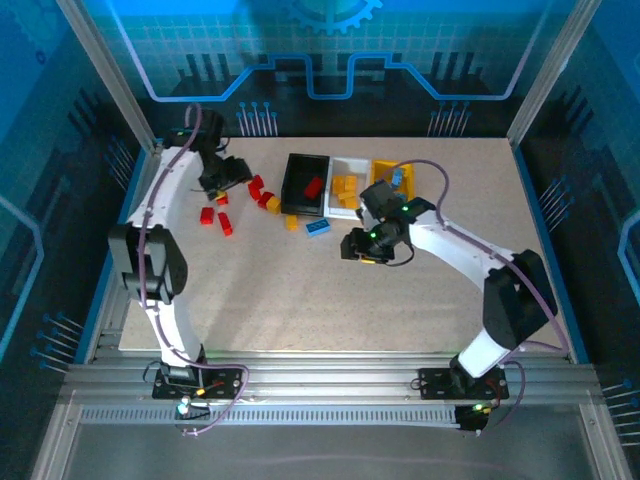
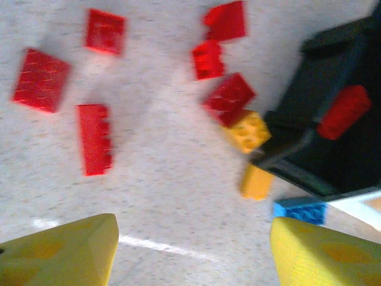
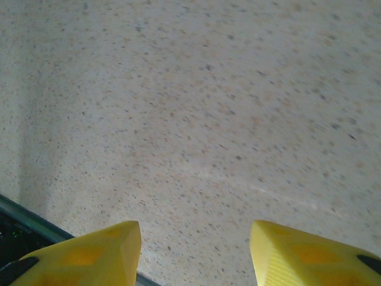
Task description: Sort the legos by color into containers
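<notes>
**Both grippers open and empty, loose bricks lying beside the black bin**

Nearest me, the right gripper (image 3: 193, 253) hangs over a bare stretch of the speckled table (image 3: 196, 107). Its yellow fingers (image 3: 83, 256) are spread apart with nothing between them. From above, it sits near the middle of the table, in front of the white bin (image 1: 350, 163), and no brick lies under it. The closest piece is a blue brick (image 1: 318, 227) a little to its left, by the front of the black bin (image 1: 292, 190). An orange brick (image 1: 291, 222) lies just beyond that one.

Further back on the left, the left gripper (image 2: 190, 253) also stands wide open and holds nothing. Ahead of its fingertips, and clear of them, a scatter of red bricks (image 2: 95, 139) lies on the table. I count six in its wrist view. A second orange brick (image 2: 250, 131) touches one of the reds right at the black bin's corner.

At the far side, the three bins stand in a row, side by side. The black bin holds a single red block (image 1: 313, 187). The white bin next to it holds a heap of orange pieces (image 1: 345, 188). The yellow bin (image 1: 383, 165) on the right has a light blue piece (image 1: 398, 178) in it and sits partly behind the right arm's cable.
</notes>
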Controlling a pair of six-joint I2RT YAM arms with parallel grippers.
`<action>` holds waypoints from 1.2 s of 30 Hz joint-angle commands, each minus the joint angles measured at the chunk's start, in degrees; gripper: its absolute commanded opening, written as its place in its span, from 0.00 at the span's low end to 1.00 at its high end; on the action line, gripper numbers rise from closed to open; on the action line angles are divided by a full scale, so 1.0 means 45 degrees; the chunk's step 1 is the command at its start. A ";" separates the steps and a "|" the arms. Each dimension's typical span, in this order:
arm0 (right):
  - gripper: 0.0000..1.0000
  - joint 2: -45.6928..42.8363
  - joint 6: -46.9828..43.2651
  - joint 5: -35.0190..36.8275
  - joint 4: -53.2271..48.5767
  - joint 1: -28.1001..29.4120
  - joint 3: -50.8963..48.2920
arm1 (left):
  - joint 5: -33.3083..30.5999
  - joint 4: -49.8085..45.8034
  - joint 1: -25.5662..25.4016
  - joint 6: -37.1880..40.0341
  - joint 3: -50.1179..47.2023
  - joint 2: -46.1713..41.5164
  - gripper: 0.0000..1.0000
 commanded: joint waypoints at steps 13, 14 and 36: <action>0.53 0.0853 -0.0894 -0.0315 -0.0911 0.0605 0.1328 | -0.1039 0.0540 0.0490 0.0353 -0.2394 0.1272 0.71; 0.53 0.0804 -0.0858 -0.0304 -0.0911 0.0600 0.1276 | -0.1075 0.0575 0.0531 0.0364 -0.2408 0.1375 0.71; 0.53 0.1085 -0.0348 0.0020 -0.1349 0.0759 0.1668 | -0.0823 0.0888 0.0842 0.1079 -0.1796 0.3184 0.35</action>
